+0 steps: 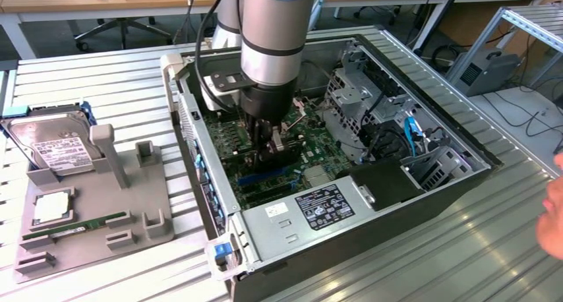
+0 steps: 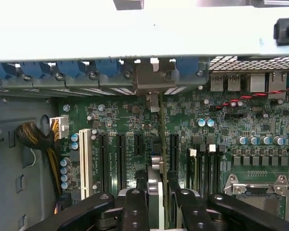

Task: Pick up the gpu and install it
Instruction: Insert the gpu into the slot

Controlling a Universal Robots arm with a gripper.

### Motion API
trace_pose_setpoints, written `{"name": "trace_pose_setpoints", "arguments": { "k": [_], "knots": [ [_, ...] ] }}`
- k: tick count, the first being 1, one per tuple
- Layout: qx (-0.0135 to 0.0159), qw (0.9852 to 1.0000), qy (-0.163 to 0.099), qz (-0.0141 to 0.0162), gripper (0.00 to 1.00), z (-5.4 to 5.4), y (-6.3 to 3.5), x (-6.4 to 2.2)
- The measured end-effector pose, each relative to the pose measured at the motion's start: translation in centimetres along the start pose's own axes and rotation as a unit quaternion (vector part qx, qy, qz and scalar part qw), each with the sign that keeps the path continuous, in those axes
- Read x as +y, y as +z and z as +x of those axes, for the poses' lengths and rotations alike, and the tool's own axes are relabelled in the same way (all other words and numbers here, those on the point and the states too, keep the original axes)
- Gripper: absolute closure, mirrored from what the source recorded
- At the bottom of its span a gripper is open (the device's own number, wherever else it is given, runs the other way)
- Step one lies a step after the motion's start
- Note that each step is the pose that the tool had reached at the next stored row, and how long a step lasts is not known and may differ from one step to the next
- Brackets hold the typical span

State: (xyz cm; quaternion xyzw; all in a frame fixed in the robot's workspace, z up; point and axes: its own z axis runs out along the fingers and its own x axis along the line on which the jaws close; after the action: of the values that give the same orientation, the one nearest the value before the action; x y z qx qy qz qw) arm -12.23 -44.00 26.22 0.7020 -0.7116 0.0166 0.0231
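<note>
Your gpu (image 2: pixel 156 144) sits edge-on inside the open computer case (image 1: pixel 457 183), standing over the green motherboard (image 1: pixel 304 134) near the middle of the exterior frame, its metal end bracket (image 2: pixel 154 79) against the case's rear wall. The claw (image 1: pixel 268 150) is closed on the gpu, its black fingers (image 2: pixel 135 211) clamping the card from both sides, low in the wrist frame. At the exterior frame's left, on the bench (image 1: pixel 88 71), a grey fixture (image 1: pixel 115 203) holds a hard drive (image 1: pixel 53 147) and a RAM stick (image 1: pixel 75 228). A person's hand (image 1: pixel 554 210) shows at the right edge.
</note>
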Motion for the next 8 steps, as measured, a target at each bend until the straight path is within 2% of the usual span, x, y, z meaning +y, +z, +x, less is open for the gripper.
{"name": "trace_pose_setpoints", "arguments": {
  "k": [8],
  "knots": [
    [-0.0002,0.9999,0.016,-0.0009,0.73,0.05,0.04,0.0]
  ]
}}
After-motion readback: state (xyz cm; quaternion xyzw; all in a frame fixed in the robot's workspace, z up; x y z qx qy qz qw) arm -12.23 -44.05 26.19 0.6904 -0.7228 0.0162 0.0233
